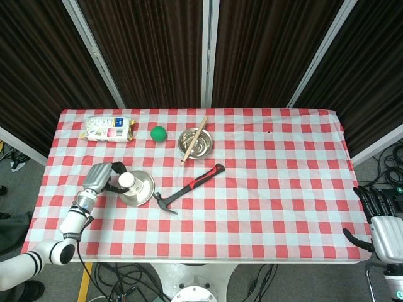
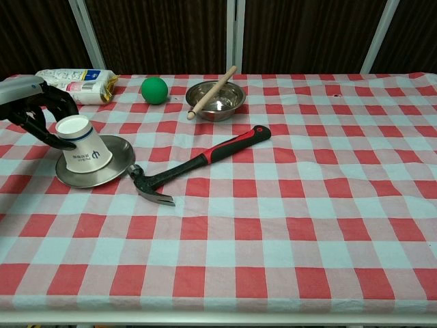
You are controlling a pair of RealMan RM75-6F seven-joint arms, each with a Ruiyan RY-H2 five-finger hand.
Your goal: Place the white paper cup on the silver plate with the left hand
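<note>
Upside down, the white paper cup (image 2: 85, 148) is sitting on the silver plate (image 2: 116, 169), the left hand (image 2: 32, 106) curling around its top; the hammer (image 2: 194, 164) head is lying against the plate's rim, with the green ball (image 2: 154, 89) and steel bowl (image 2: 216, 98) behind.

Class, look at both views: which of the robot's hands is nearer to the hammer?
Left. The left hand is beside the silver plate, just left of the hammer; the right hand hangs off the table's far right edge.
</note>
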